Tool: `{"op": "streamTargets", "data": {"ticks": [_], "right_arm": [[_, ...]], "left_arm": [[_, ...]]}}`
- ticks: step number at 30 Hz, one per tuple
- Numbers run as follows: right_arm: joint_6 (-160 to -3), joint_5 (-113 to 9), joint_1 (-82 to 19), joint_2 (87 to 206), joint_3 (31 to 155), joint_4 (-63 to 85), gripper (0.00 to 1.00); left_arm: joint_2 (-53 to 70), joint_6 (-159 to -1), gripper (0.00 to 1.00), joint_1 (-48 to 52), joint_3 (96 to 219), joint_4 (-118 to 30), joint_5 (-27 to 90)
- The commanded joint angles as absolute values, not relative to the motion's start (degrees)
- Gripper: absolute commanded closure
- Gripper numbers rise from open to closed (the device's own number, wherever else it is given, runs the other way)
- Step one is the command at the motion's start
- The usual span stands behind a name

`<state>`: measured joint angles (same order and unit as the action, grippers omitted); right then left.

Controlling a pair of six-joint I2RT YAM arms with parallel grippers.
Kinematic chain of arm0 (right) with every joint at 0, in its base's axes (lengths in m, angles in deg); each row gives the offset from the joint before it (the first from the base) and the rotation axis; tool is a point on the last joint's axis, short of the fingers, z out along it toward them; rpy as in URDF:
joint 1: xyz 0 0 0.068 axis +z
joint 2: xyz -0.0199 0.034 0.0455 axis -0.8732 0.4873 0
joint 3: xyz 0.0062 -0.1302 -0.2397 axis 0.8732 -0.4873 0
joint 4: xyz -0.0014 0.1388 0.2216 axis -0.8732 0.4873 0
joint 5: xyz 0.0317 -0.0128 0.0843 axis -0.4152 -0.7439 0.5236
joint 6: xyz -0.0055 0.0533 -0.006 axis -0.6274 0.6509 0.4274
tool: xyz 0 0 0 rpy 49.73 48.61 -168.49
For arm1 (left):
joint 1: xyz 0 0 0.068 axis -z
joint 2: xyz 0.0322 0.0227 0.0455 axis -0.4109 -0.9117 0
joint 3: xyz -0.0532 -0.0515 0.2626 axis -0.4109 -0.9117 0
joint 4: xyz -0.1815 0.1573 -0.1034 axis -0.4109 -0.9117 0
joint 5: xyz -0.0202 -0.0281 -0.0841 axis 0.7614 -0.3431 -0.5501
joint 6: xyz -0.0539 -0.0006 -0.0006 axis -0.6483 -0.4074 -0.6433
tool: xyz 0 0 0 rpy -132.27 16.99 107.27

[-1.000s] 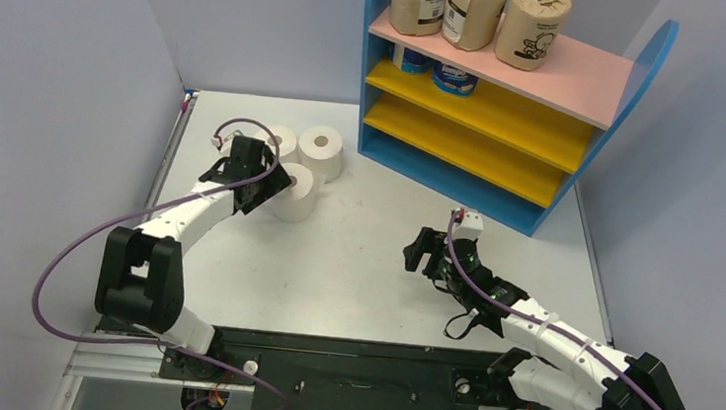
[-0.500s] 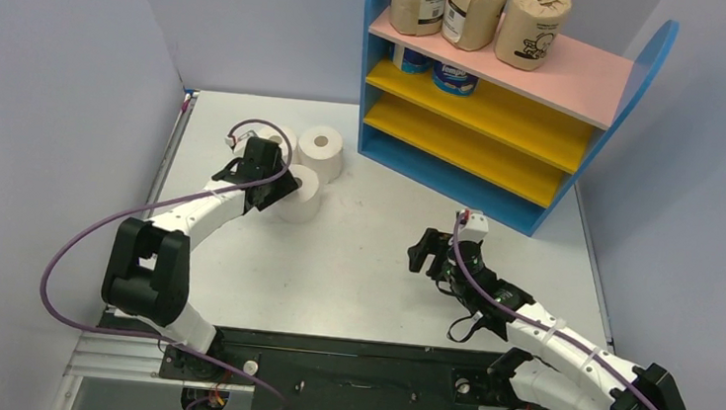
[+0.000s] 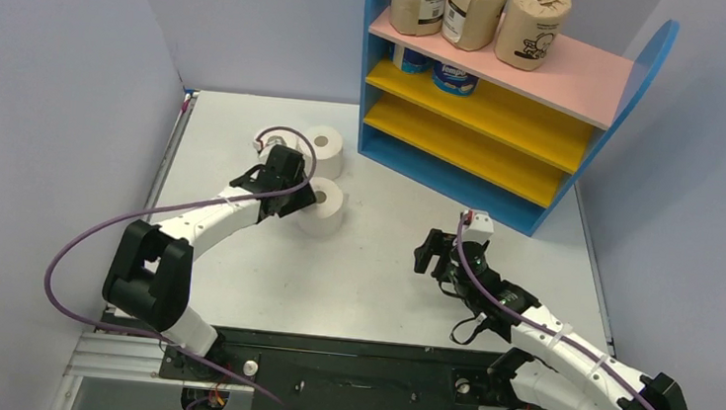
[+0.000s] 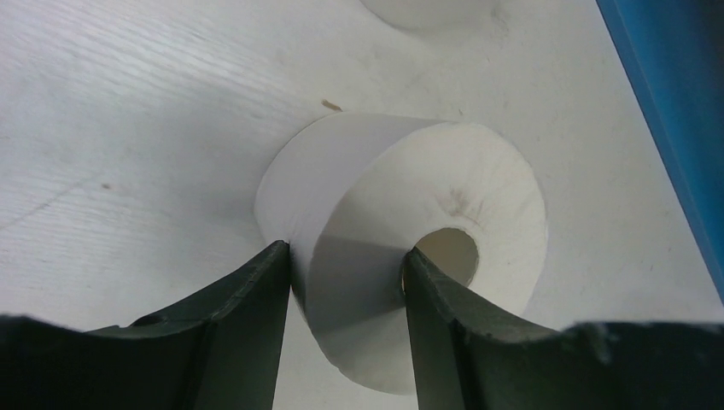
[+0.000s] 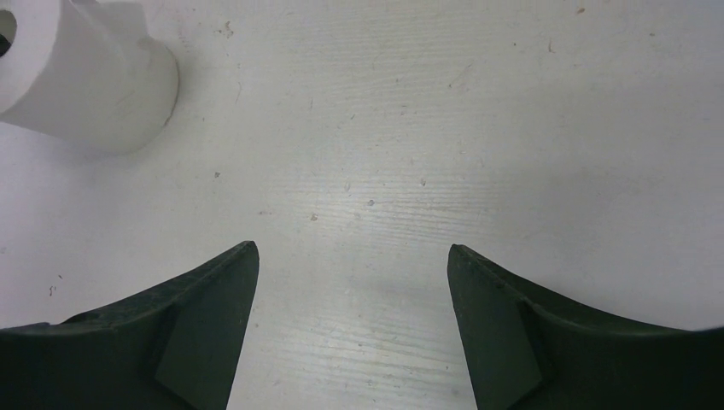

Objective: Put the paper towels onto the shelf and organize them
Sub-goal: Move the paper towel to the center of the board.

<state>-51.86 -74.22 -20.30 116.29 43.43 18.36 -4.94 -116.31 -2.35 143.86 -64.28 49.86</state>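
Hand (image 4: 346,252), left, astride wall of roll (image 4: 427,188)

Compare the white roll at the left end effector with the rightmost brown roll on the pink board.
The white roll is bare white paper; the rightmost brown roll wears a brown wrapper with a printed label. The white roll is pinched in the left end effector, off the shelf; the brown roll stands free on its pink top board. Both are short cylinders with an open hollow core.
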Motion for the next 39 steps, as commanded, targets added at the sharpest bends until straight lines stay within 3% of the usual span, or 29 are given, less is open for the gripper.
{"op": "streamTargets", "data": {"ticks": [1,8,20,31,32,39], "right_arm": [[-54.1,-77.9,-20.1,114.0,47.1,20.2,0.23],[-55.7,-79.4,-20.1,108.8,46.3,20.7,0.23],[-56.0,-83.7,-20.0,106.7,48.4,25.3,0.23],[-54.1,-86.6,-20.1,106.6,49.7,25.2,0.24],[-54.0,-86.8,-20.1,106.5,49.9,25.2,0.24],[-58.7,-81.6,-20.0,109.3,55.1,28.4,0.24]], "left_arm": [[-0.8,-116.2,0.60,3.4,145.4,-63.6,47.7],[-2.8,-117.4,0.61,11.1,146.4,-58.7,47.0],[-10.2,-116.1,0.57,15.5,151.7,-59.3,49.0],[-6.8,-114.6,0.15,15.9,154.8,-63.6,50.3],[-6.0,-114.4,0.03,16.0,155.1,-64.0,50.8],[2.7,-113.1,0.04,15.8,154.9,-69.6,58.2]]}}
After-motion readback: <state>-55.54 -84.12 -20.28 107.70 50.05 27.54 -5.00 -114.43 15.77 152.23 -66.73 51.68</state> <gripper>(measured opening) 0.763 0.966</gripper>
